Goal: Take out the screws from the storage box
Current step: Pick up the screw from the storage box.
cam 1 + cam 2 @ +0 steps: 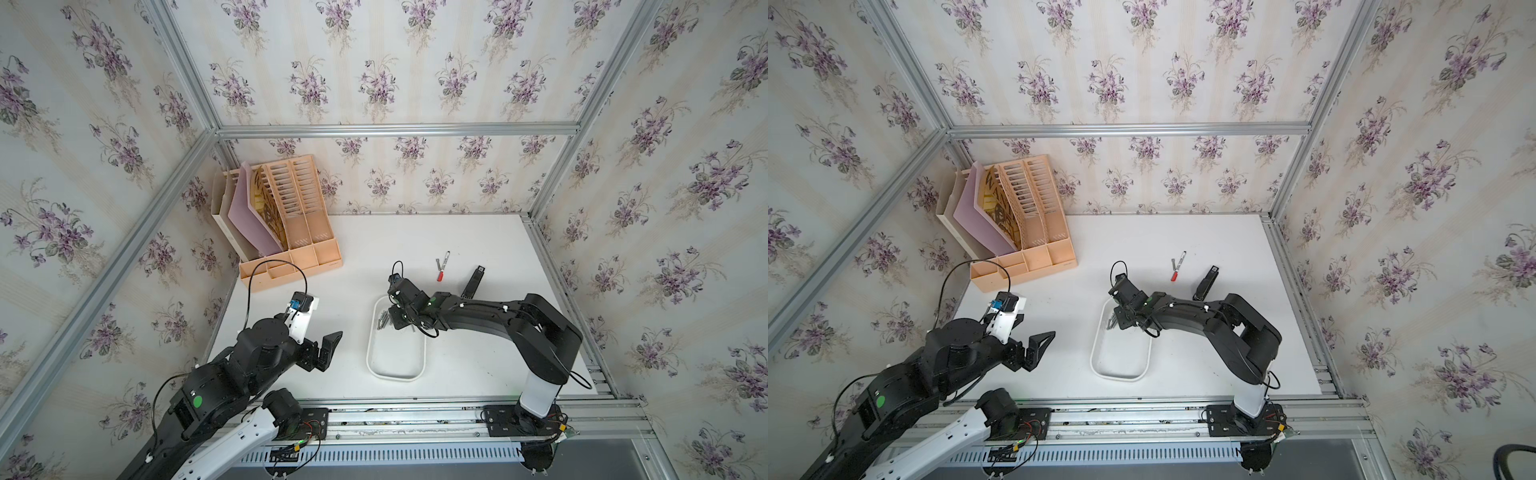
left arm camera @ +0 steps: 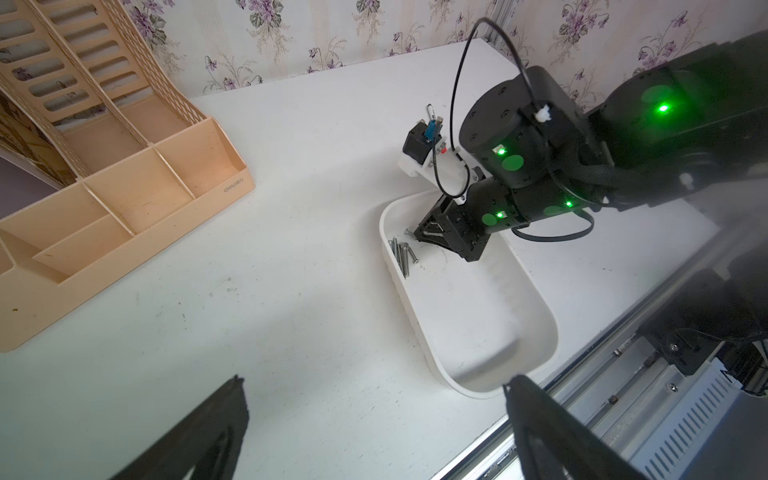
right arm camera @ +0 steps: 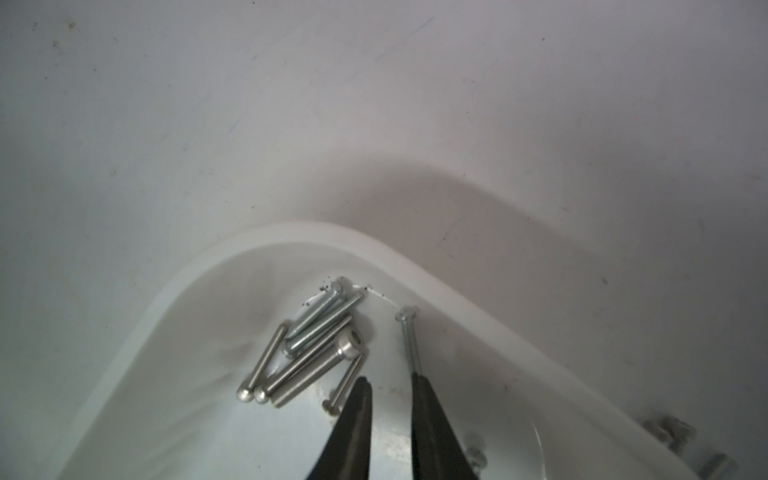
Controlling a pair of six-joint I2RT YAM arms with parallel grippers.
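Right wrist view: the right fingers (image 3: pixel 432 428) stand a narrow gap apart with nothing pinched between them, tips down inside the far left corner of the white storage box (image 3: pixel 291 232). A lone screw (image 3: pixel 409 340) runs out from behind one fingertip. The other screws (image 3: pixel 311 349) lie bunched just beside it, near the curved wall. In both top views the box sits near the middle of the white surface's front edge. The left fingers (image 2: pixel 540 419) hang spread wide and hold nothing, over the surface left of the box. A peach file organizer (image 1: pixel 291 257) stands in the far left corner. A red-and-white marker (image 1: pixel 443 266) and a black stapler (image 1: pixel 473 282) lie beyond the box.
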